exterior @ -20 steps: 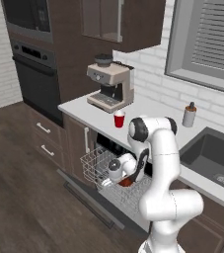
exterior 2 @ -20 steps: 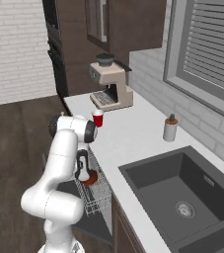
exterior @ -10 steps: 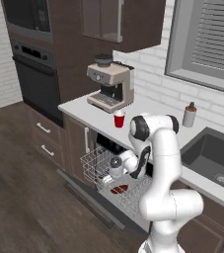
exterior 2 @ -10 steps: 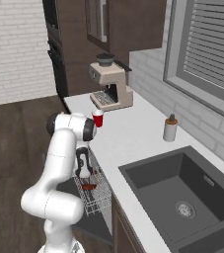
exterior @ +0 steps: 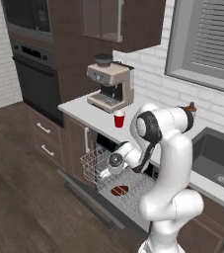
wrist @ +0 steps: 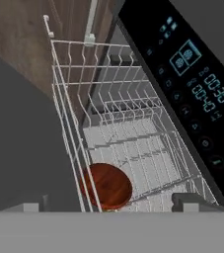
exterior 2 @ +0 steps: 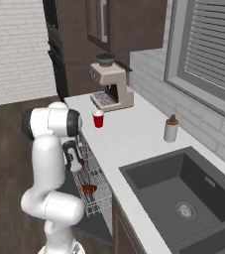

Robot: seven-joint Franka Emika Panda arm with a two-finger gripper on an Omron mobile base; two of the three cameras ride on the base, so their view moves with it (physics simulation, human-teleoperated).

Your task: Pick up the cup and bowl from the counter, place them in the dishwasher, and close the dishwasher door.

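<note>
The reddish-brown bowl (wrist: 106,185) lies in the pale wire rack (wrist: 113,99) of the open dishwasher (exterior: 133,173), free of the fingers. My gripper (wrist: 108,203) hangs just above it, open, with its fingertips (wrist: 192,200) wide apart. From the base views the bowl (exterior: 119,189) (exterior 2: 89,189) sits near the rack's front and the gripper (exterior: 105,172) (exterior 2: 78,166) hovers over the rack. The red cup (exterior: 119,119) (exterior 2: 98,119) stands upright on the white counter (exterior 2: 129,139), in front of the coffee machine. The dishwasher door (exterior: 86,195) (wrist: 19,123) is folded down flat.
A coffee machine (exterior: 109,87) stands at the counter's far end. A grey soap bottle (exterior 2: 170,129) is by the wall, beside the dark sink (exterior 2: 183,188). The black control strip (wrist: 192,74) runs just above the rack. A wall oven (exterior: 32,74) stands at the left.
The jaws have opened from shut and let go of the bowl, which now rests in the rack. The hand has lifted slightly above it.
</note>
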